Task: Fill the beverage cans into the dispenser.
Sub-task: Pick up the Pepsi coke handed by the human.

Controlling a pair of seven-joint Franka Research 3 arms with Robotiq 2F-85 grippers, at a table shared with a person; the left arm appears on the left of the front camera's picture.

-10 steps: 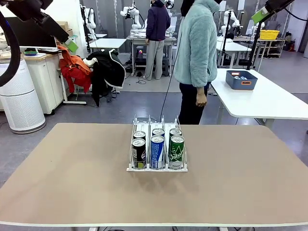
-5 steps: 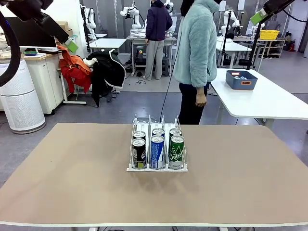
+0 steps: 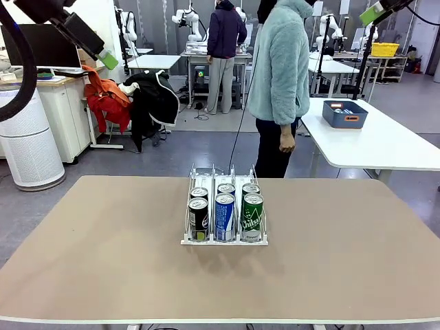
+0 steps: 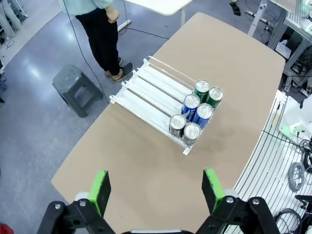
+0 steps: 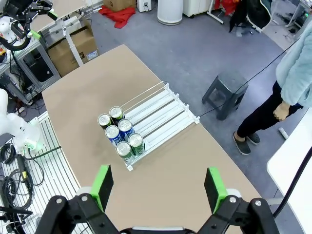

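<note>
Clear dispenser (image 4: pixel 150 92) holding six beverage cans (image 4: pixel 191 102) sits well below left claw (image 4: pixel 155 183) and right claw (image 5: pixel 159 184), both spread wide, empty.

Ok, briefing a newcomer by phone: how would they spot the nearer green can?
On the tan table stands a clear three-lane dispenser. In its lane on the robot's right, take the green can nearest the robot: white lettering, a blue can beside it.

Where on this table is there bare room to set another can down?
The table is bare on both sides of the dispenser, out to each edge, and between it and the near edge. The lanes' far part, toward the person, stands empty. Crowded: the near end, where six cans stand packed two per lane.
</note>
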